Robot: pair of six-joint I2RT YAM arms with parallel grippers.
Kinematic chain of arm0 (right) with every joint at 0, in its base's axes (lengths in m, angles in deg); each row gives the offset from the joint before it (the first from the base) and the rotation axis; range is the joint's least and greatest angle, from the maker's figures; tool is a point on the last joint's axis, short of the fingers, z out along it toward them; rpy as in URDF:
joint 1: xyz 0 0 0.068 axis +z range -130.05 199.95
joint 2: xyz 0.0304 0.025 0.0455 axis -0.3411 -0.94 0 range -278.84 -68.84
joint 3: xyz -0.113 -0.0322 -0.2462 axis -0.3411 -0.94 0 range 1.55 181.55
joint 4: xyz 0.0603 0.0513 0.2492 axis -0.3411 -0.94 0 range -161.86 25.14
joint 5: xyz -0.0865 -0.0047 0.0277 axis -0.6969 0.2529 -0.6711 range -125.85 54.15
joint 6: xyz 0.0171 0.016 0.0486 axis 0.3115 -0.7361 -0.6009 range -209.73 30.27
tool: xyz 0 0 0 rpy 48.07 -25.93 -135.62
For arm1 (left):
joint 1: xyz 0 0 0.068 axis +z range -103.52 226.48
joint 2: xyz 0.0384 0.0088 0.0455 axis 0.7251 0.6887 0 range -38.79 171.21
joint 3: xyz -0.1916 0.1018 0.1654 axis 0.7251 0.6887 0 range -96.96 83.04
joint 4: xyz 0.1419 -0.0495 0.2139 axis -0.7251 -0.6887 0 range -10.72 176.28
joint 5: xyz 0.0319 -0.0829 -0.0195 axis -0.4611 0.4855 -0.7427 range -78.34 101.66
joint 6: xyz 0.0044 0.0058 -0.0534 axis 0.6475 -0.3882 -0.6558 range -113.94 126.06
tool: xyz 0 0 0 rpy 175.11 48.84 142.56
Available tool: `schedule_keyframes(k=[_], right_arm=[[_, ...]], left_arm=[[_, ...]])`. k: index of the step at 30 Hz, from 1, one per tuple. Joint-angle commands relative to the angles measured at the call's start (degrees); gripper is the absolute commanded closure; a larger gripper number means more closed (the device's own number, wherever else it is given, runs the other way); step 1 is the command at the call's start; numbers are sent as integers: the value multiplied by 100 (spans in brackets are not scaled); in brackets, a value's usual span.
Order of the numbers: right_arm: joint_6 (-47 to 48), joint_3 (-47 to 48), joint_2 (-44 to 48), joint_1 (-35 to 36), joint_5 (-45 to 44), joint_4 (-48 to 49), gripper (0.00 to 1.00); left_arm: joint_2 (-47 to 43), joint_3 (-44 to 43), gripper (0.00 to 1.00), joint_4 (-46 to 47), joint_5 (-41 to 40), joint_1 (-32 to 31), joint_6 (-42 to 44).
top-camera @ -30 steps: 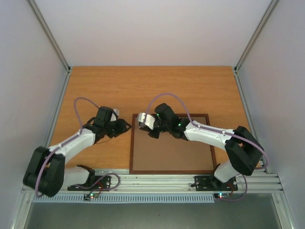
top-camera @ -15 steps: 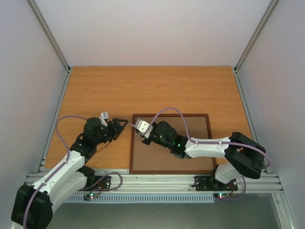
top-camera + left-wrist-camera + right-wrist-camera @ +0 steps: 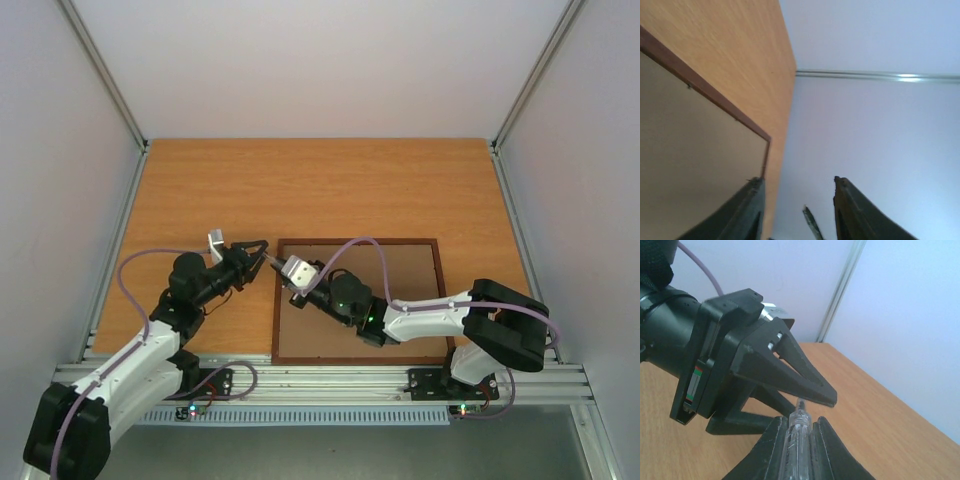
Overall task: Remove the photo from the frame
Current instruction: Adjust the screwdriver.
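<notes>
Frame [image 3: 415,270]: lies back up on the table [image 3: 300,190], right of centre, plain brown backing showing; the photo cannot be seen.
Left gripper [image 3: 252,257]: fingers [image 3: 747,210] apart, the tip of the right gripper's piece between them, just beside the frame's far left corner.
Right gripper [image 3: 281,266]: over that same corner, fingers pressed on a thin clear piece [image 3: 799,432], tips close to the left gripper's.
In the way: right arm [image 3: 420,312] and its purple cable [image 3: 365,243] cross above the backing.

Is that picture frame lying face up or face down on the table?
Face down: from above, the frame shows only its plain brown back inside the dark rim.
</notes>
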Motion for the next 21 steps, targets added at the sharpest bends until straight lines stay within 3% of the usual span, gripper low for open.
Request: schedule_keyframes(k=[1, 8, 14, 21], right_arm=[[-171, -132, -49, 61, -276, 568, 99], [-260, -325, 60, 61, -223, 478, 85], [-313, -154, 484, 52, -144, -741, 72], [-669, 621, 950, 3, 30, -3474, 69]], left_arm=[[49, 125, 67, 1037, 55, -30, -350], [74, 99, 98, 1116, -16, -39, -240], [106, 78, 99, 1024, -140, -39, 23], [117, -142, 99, 471, -251, -40, 796]])
